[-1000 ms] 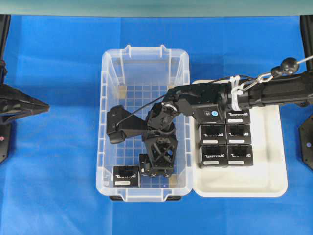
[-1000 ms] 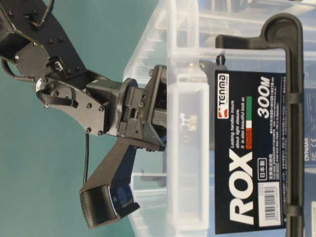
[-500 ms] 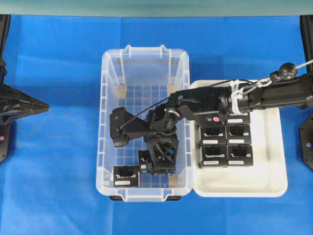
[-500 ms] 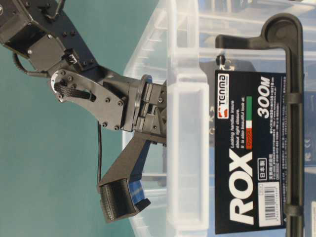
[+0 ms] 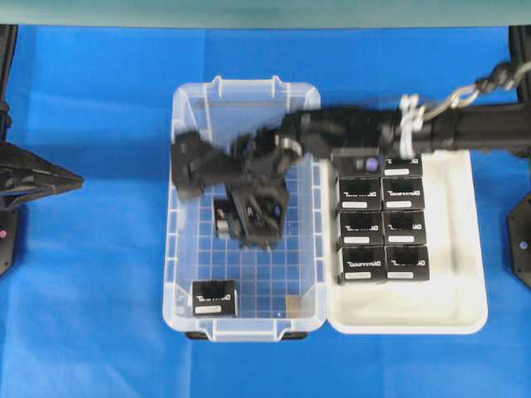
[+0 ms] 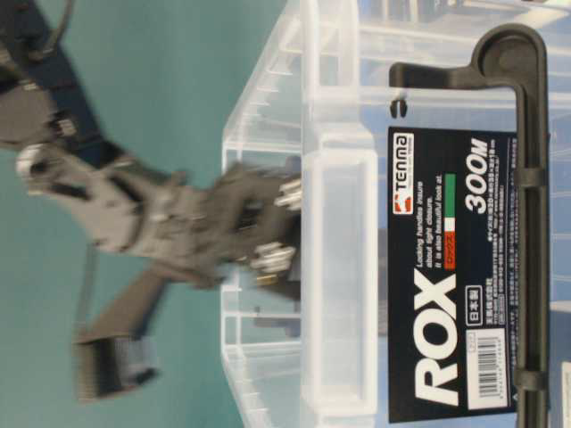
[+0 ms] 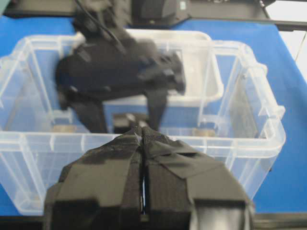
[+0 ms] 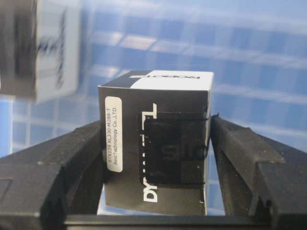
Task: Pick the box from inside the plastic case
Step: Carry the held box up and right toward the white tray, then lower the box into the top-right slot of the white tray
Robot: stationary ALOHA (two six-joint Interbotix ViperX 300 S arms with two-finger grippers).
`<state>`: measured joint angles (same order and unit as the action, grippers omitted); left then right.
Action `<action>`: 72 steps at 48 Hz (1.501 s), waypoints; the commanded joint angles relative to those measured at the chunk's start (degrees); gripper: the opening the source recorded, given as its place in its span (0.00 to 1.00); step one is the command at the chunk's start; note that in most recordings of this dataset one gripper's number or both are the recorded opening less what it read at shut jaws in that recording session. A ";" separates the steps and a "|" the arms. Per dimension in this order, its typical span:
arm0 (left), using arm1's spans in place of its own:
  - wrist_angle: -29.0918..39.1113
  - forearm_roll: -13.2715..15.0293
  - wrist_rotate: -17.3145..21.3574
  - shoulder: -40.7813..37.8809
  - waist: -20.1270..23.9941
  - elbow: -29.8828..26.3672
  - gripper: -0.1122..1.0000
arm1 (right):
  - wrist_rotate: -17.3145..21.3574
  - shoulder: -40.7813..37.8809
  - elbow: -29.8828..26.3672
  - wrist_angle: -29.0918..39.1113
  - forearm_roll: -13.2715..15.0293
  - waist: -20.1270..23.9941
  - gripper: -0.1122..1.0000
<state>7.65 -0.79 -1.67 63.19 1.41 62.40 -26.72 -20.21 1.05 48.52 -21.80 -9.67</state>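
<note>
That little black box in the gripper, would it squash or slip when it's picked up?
The box probably stays stiff: its edges look straight between the right gripper fingers. Its flat sides likely suit gripping. The smooth printed card could slip a little.

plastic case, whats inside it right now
The plastic case holds one box on its floor and a second box gripped by the right gripper. The floor under the arm is hidden.

Bright even light, moving arm (image 5: 348,133) motion-blurred
</note>
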 commanded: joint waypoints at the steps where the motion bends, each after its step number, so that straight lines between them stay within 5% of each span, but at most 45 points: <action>1: -0.26 -0.09 0.09 -0.26 0.09 -1.14 0.05 | 0.70 2.55 -4.13 4.75 0.00 -1.14 0.75; 15: -0.26 -0.18 0.00 -0.18 0.09 -1.23 0.05 | 6.59 12.22 -9.93 17.31 2.99 -4.57 0.73; 33: -0.26 -0.18 0.00 -0.18 0.09 -1.23 0.05 | 12.74 26.37 -7.65 27.60 5.63 -5.19 0.73; 50: -0.26 -0.18 -0.09 -0.26 0.09 -1.23 0.05 | 18.28 38.85 7.82 29.18 11.60 -5.45 0.73; 72: -0.26 -0.18 0.00 -0.70 0.97 -1.32 0.05 | 17.75 43.51 29.53 23.03 18.90 -5.71 0.72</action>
<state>7.65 -0.79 -1.67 63.19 2.20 62.40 -8.79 23.12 28.39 73.21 -3.60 -15.47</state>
